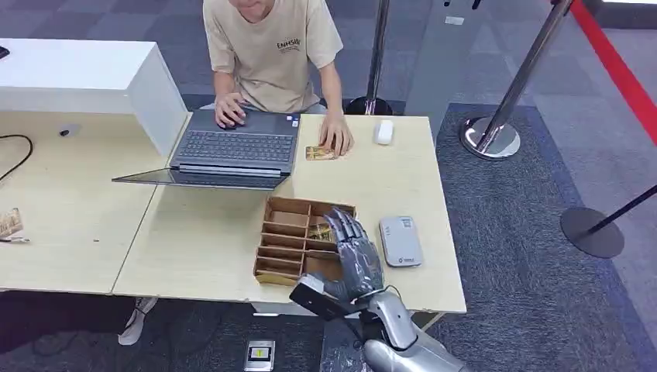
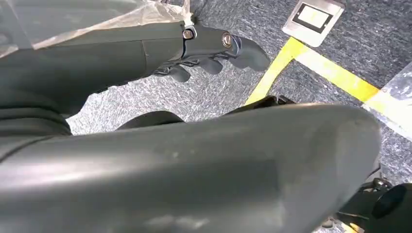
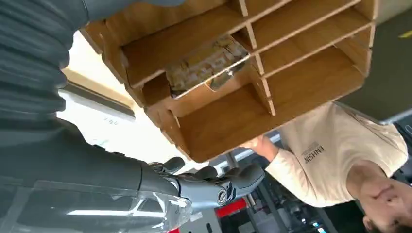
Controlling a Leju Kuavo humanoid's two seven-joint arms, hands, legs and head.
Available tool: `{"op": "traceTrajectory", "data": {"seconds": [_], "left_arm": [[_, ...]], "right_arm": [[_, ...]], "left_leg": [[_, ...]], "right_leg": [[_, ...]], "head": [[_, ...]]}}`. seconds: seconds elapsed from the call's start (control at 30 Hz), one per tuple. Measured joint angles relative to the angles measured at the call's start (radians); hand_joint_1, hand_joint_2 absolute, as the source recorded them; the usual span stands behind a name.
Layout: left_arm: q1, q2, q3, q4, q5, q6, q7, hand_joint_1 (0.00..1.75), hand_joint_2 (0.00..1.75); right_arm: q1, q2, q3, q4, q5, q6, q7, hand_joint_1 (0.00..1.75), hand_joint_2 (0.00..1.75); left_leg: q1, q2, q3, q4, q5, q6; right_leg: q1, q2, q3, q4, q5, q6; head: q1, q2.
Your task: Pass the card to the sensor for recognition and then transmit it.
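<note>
A patterned card (image 1: 320,231) lies in a right-hand compartment of the wooden organizer (image 1: 280,226) on the table; the right wrist view shows this card (image 3: 204,63) close up inside the organizer (image 3: 291,82). My right hand (image 1: 355,252) hovers over the organizer's right side with its fingers spread and nothing in it. The same hand (image 3: 214,184) appears below the box in the right wrist view. The grey-white sensor (image 1: 400,241) lies flat just right of the hand. A second card (image 1: 318,153) rests under the person's fingers. My left hand (image 2: 214,51) hangs loosely above the floor.
A person (image 1: 271,46) sits across the table, one hand on an open laptop (image 1: 232,147), with a white mouse (image 1: 383,132) nearby. Stanchion bases (image 1: 490,138) (image 1: 593,231) stand on the carpet to the right. A white partition (image 1: 77,77) is at far left.
</note>
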Motion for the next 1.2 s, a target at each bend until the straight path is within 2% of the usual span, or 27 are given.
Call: {"op": "traceTrajectory", "data": {"seconds": [0.03, 0.07, 0.2, 0.27, 0.3, 0.57, 1.0, 1.2], "left_arm": [[0.000, 0.000, 0.000, 0.000, 0.000, 0.000, 0.000, 0.00, 0.00], [0.000, 0.000, 0.000, 0.000, 0.000, 0.000, 0.000, 0.00, 0.00], [0.000, 0.000, 0.000, 0.000, 0.002, 0.000, 0.000, 0.00, 0.00], [0.000, 0.000, 0.000, 0.000, 0.002, 0.000, 0.000, 0.00, 0.00], [0.000, 0.000, 0.000, 0.000, 0.002, 0.000, 0.000, 0.00, 0.00], [0.000, 0.000, 0.000, 0.000, 0.010, 0.000, -0.002, 0.00, 0.00], [-0.003, 0.001, 0.000, 0.000, 0.030, -0.001, 0.001, 0.00, 0.00], [-0.006, 0.001, 0.000, 0.000, 0.029, -0.004, 0.000, 0.00, 0.00]], "right_arm": [[0.000, 0.001, 0.000, 0.004, 0.001, -0.001, 0.000, 0.02, 1.75], [0.000, 0.002, 0.000, 0.008, 0.003, -0.001, 0.000, 0.17, 1.75], [0.000, 0.005, 0.000, 0.022, 0.004, -0.001, 0.000, 0.17, 1.75], [0.000, 0.005, 0.000, 0.029, 0.004, -0.001, 0.000, 1.59, 1.75], [-0.001, 0.005, 0.000, 0.032, 0.004, -0.001, 0.000, 1.75, 1.75], [-0.001, 0.015, -0.013, 0.042, -0.039, -0.002, -0.038, 1.75, 1.75], [-0.021, 0.001, -0.027, -0.070, 0.031, -0.004, 0.020, 1.75, 1.75], [-0.023, -0.007, -0.038, -0.114, 0.024, -0.006, 0.001, 1.75, 1.75]], "left_leg": [[0.000, 0.000, 0.000, 0.000, 0.000, 0.000], [0.000, 0.000, 0.000, 0.000, 0.000, 0.000], [0.000, 0.000, 0.000, 0.000, 0.000, 0.000], [0.000, 0.000, 0.000, 0.000, 0.000, 0.000], [0.000, 0.000, 0.000, 0.000, 0.000, 0.000], [0.000, 0.000, 0.000, 0.000, 0.000, 0.000], [0.000, 0.001, 0.000, 0.000, 0.000, 0.000], [0.000, 0.000, 0.000, 0.000, 0.000, 0.000]], "right_leg": [[0.000, 0.000, 0.000, 0.000, 0.000, 0.000], [0.000, 0.000, 0.000, 0.000, 0.000, 0.000], [0.000, 0.000, 0.000, 0.000, 0.000, 0.000], [0.000, 0.000, 0.000, 0.000, 0.000, 0.000], [0.000, 0.000, 0.000, 0.000, 0.000, 0.000], [0.000, 0.000, 0.000, 0.000, 0.000, 0.000], [0.000, 0.000, 0.000, 0.000, 0.000, 0.000], [0.000, 0.000, 0.000, 0.000, 0.000, 0.000]], "head": [[0.000, 0.000], [0.000, 0.000], [0.000, 0.000], [0.000, 0.000], [0.000, 0.000], [0.000, 0.000], [0.000, 0.000], [0.000, 0.000]]}}
